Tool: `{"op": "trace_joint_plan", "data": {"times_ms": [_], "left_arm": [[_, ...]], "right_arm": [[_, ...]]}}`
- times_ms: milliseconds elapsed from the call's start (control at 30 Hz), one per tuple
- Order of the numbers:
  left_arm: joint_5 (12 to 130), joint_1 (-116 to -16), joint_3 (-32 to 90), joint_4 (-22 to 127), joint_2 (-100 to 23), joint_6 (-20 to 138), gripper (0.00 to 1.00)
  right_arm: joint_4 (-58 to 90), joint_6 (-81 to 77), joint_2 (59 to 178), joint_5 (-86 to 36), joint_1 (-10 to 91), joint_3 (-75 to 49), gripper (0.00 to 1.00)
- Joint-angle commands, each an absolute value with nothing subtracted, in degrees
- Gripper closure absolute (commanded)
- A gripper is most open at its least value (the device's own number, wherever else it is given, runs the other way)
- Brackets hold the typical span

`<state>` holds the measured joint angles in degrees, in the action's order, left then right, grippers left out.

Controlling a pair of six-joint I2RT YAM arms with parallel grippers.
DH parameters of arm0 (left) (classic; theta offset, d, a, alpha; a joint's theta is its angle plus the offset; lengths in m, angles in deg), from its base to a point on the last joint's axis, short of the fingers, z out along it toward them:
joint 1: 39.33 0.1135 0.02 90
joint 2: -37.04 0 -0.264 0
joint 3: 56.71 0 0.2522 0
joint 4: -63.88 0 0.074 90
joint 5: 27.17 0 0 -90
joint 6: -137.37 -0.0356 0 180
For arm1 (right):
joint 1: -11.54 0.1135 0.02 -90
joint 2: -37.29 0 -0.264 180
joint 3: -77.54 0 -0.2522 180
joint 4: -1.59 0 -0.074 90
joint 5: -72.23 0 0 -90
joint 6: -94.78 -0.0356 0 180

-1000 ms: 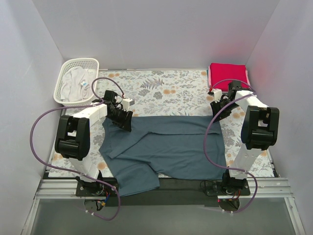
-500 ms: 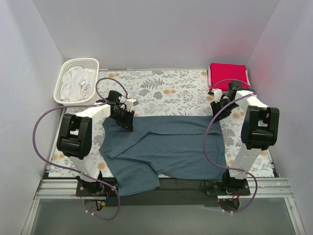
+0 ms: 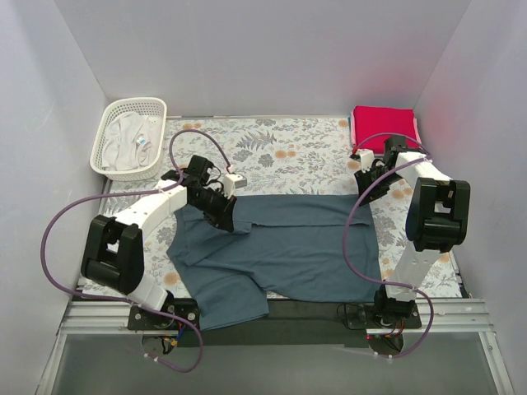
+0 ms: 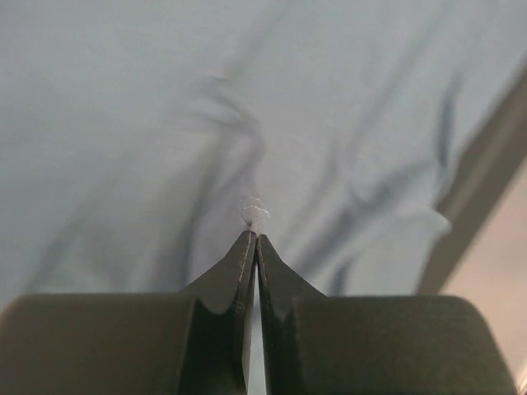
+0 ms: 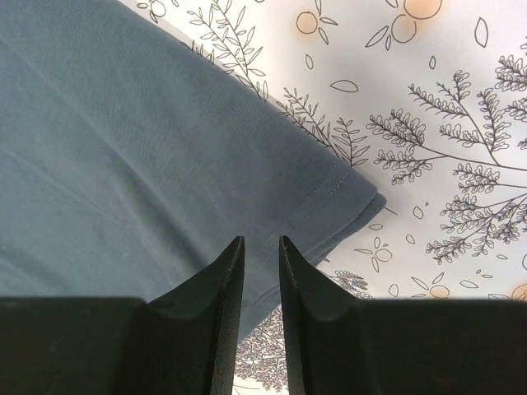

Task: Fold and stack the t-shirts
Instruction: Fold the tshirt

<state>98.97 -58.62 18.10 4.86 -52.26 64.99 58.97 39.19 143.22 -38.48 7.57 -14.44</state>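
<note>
Firstly, hazards. The left gripper [image 3: 224,216] is fully closed on a very small tuck of the slate blue t-shirt [image 3: 288,247], near the garment's far left edge. In the left wrist view only a pale nub of cloth shows at the closed tips, with creases radiating from it. In my judgement so thin a bite may slip out once the cloth is lifted or dragged, or it may take only the upper layer and leave the fold uneven. The right gripper [image 3: 367,177] sits over the far right corner of the same shirt. Its jaws are narrowly apart and nothing shows between them. If they close from this position they may miss the hem, or catch the floral cloth [image 3: 272,152] beneath as well.

Condition of the garment: it lies spread across the middle of the table. The left sleeve is turned inward, with a diagonal crease running through it. The near left portion reaches the table's dark front edge. The right half lies flat, with a neat stitched corner.

At far right, the red t-shirt [image 3: 384,125] lies folded on top of the pink t-shirt [image 3: 352,132].
</note>
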Motion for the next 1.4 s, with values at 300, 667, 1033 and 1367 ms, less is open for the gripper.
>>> {"op": "trace_joint_plan", "data": {"times_ms": [300,667,1033,1367], "left_arm": [[111.17,-65.0,17.16,-10.6,-48.57,57.22,0.68],[92.55,-61.92,17.07,1.07,-46.62,64.85,0.64],[77.62,-72.28,15.06,7.93,-50.41,74.69,0.64],[68.73,-79.94,11.19,9.69,-54.01,77.25,0.69]], "right_arm": [[60.44,38.26,144.34,-38.69,7.76,-10.83,0.71],[60.97,37.91,143.02,-39.48,8.29,-11.89,0.71],[60.97,37.74,143.02,-38.69,8.29,-12.5,0.71],[60.88,37.73,143.29,-38.43,8.29,-12.59,0.72]]}}
